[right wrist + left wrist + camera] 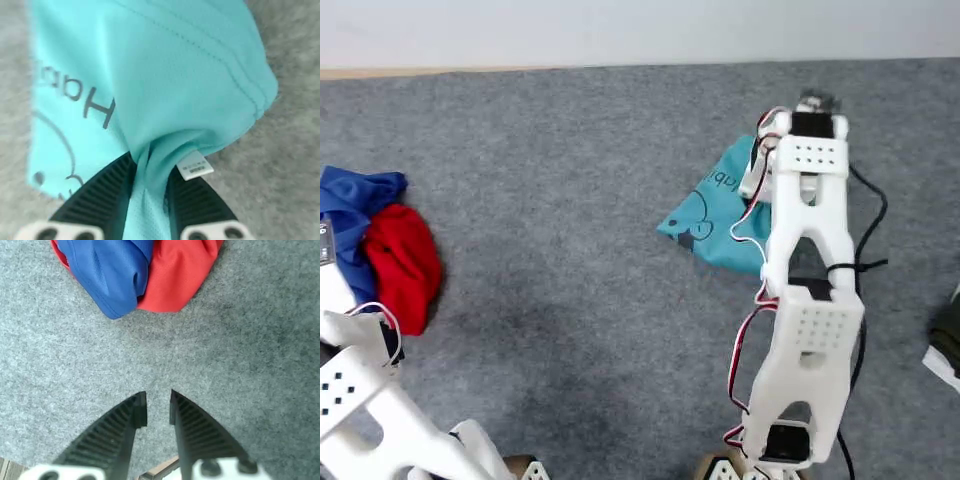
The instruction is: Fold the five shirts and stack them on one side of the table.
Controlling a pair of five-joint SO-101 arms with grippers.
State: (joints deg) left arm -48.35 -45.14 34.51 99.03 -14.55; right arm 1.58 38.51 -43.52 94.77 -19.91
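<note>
A teal shirt (712,222) with dark print lies crumpled on the grey felt at the right of the table. My right gripper (149,172) is shut on a fold of the teal shirt (165,80) near its white label (195,166); the right arm (807,290) stretches over it. A blue shirt (355,200) and a red shirt (405,262) lie bunched together at the left edge. My left gripper (157,410) hovers over bare felt a short way from the blue shirt (107,272) and the red shirt (177,272), its fingers slightly apart with nothing between them.
Grey felt (570,200) covers the table up to a pale wall at the back. A dark garment (948,335) with a white corner pokes in at the right edge. Black cables (865,240) trail beside the right arm. The left arm's white base (370,410) sits at the front left.
</note>
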